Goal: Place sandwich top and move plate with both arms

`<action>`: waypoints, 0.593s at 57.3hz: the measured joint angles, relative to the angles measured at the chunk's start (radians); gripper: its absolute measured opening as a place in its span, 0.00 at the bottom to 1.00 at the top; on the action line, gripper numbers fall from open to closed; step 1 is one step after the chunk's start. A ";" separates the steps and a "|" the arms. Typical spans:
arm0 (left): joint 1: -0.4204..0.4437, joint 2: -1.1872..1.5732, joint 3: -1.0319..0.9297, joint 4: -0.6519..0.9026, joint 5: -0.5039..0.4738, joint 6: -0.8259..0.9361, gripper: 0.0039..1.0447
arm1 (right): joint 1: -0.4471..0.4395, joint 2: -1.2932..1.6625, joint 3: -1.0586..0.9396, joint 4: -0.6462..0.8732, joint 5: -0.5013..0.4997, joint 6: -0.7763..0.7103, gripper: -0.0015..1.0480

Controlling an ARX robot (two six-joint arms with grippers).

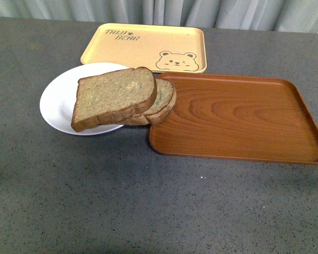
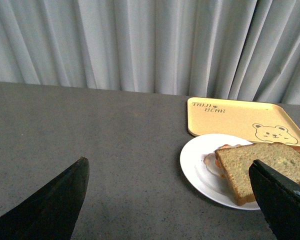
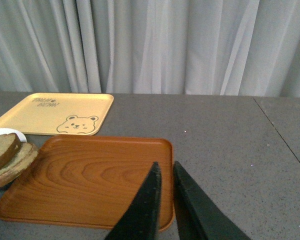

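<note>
The thick squarish sandwich top [image 1: 114,97] lies tilted on the white plate [image 1: 58,103], resting over a thinner rounded slice [image 1: 161,100] that overhangs the plate toward the wooden tray. In the left wrist view the sandwich top [image 2: 262,167] covers a bit of filling on the plate [image 2: 200,165]. My left gripper [image 2: 170,187] is open and empty, above the table short of the plate. My right gripper [image 3: 166,172] is shut and empty, over the near corner of the wooden tray. Neither arm shows in the front view.
A brown wooden tray [image 1: 244,119] lies to the right of the plate, also in the right wrist view [image 3: 90,180]. A pale yellow bear tray [image 1: 146,47] lies behind both. Grey curtains hang along the table's far edge.
</note>
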 joint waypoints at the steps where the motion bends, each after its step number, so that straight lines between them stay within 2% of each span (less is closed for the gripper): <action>1: 0.000 0.000 0.000 0.000 0.000 0.000 0.92 | 0.000 0.000 0.000 0.000 0.000 0.000 0.16; 16: 0.000 0.000 0.000 0.000 0.001 0.000 0.92 | 0.000 0.000 0.000 0.000 0.000 0.000 0.58; 18: 0.022 0.033 0.022 -0.061 0.077 -0.030 0.92 | 0.000 0.000 0.000 0.000 0.000 0.000 0.63; 21: 0.101 0.196 0.134 -0.293 0.307 -0.172 0.92 | 0.000 0.000 0.000 0.000 0.002 0.000 0.72; 23: 0.141 0.367 0.203 -0.378 0.436 -0.300 0.92 | 0.000 -0.001 0.000 0.000 -0.002 0.000 0.81; 27: 0.150 0.607 0.256 -0.276 0.495 -0.487 0.92 | 0.000 -0.001 0.000 0.000 -0.001 0.000 0.93; 34: 0.131 0.900 0.306 -0.042 0.435 -0.631 0.92 | 0.000 -0.002 0.000 -0.001 0.002 0.000 0.91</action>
